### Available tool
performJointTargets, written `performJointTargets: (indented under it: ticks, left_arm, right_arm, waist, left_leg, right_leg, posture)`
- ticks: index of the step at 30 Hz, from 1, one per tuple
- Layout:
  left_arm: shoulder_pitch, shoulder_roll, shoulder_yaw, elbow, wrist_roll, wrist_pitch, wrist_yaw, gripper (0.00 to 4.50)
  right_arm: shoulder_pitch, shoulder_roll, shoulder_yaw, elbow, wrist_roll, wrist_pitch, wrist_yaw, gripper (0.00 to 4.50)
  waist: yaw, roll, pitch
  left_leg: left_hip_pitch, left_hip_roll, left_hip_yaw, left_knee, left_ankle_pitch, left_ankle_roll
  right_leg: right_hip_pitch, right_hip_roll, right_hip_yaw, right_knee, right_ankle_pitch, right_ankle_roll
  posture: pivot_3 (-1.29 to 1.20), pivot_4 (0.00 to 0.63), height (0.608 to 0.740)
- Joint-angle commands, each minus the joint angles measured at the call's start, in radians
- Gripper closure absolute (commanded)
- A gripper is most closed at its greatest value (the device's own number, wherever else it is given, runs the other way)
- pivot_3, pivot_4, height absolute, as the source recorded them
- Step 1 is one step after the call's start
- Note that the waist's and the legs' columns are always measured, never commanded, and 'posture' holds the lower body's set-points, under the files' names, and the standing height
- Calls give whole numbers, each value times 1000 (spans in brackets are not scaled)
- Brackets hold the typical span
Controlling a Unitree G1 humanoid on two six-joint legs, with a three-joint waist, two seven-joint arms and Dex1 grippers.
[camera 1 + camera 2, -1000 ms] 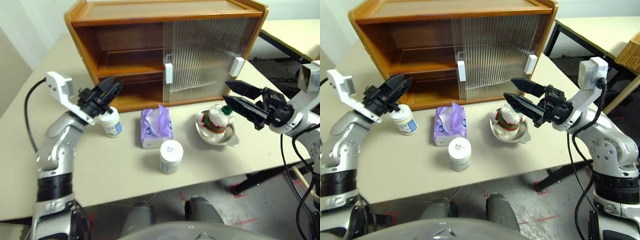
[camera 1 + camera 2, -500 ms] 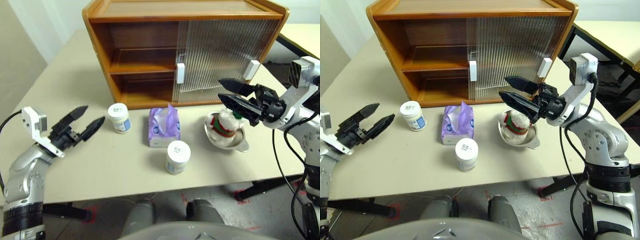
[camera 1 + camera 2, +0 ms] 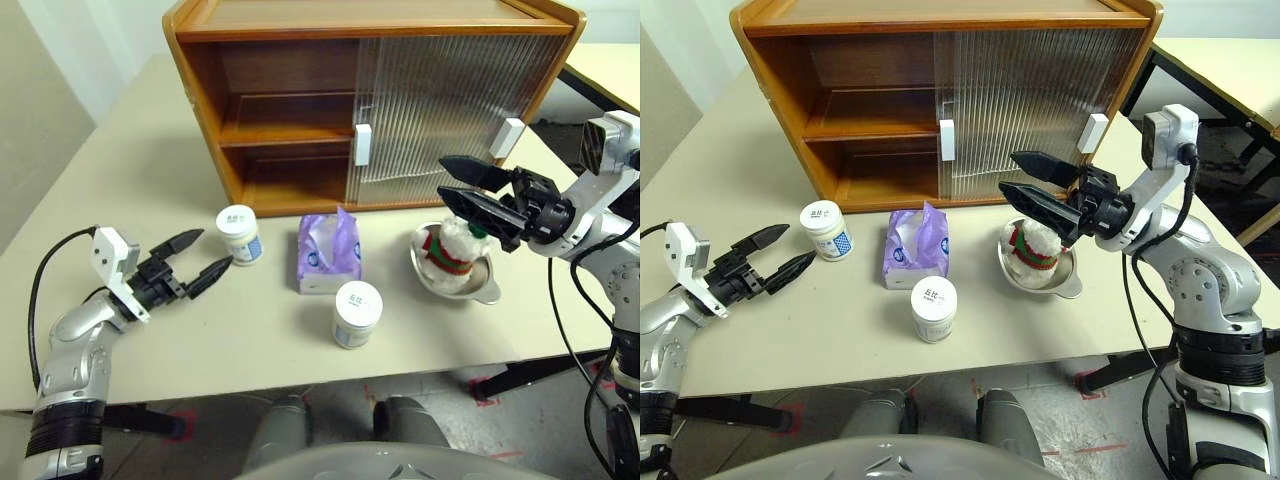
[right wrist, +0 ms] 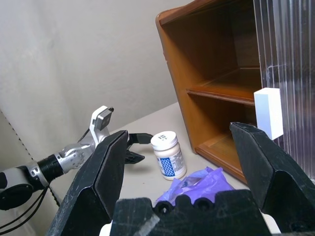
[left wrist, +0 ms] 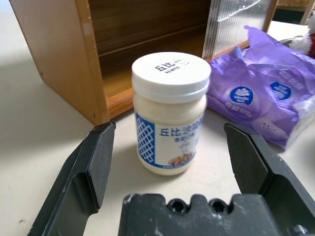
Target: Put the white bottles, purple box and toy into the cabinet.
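Observation:
One white bottle stands on the table just in front of the cabinet's open left half. My left gripper hovers low beside it on the left, open, with the bottle ahead between its spread fingers but apart from them. The second white bottle stands nearer the front edge. Between the two lies the purple box. The toy sits in a metal dish. My right gripper hangs open above the toy, holding nothing.
Ribbed sliding doors cover the cabinet's right half, and both shelves on the left are bare. Another table stands at the back right. The table's front edge runs close in front of the near bottle.
My left gripper came off the bottle by the cabinet, opened wide, and sank to table height at the bottle's left. The bottle stayed put. The right arm held still; the camera shifted.

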Motion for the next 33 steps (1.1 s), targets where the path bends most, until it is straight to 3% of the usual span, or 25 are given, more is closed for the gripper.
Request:
performJointTargets:
  ticks: [1,33]
  left_arm:
    - [-15,-13,-26,37,30,-31,8,29]
    - [-180,-78,-105,333,116,-201,25,29]
  right_arm:
    - [8,-13,-16,-34,10,12,-12,0]
    - [22,-46,-54,-75,34,34,-52,0]
  waist:
    - [-1,0,0]
    - [-33,-1,-2]
  left_leg:
    - [0,0,0,0,0,0]
    - [0,-1,0,8,1,1]
  right_leg:
    - [0,0,0,0,0,0]
    - [1,6,-1,7,1,1]
  posture:
    - [-10,0,740]
    - [-63,0,740]
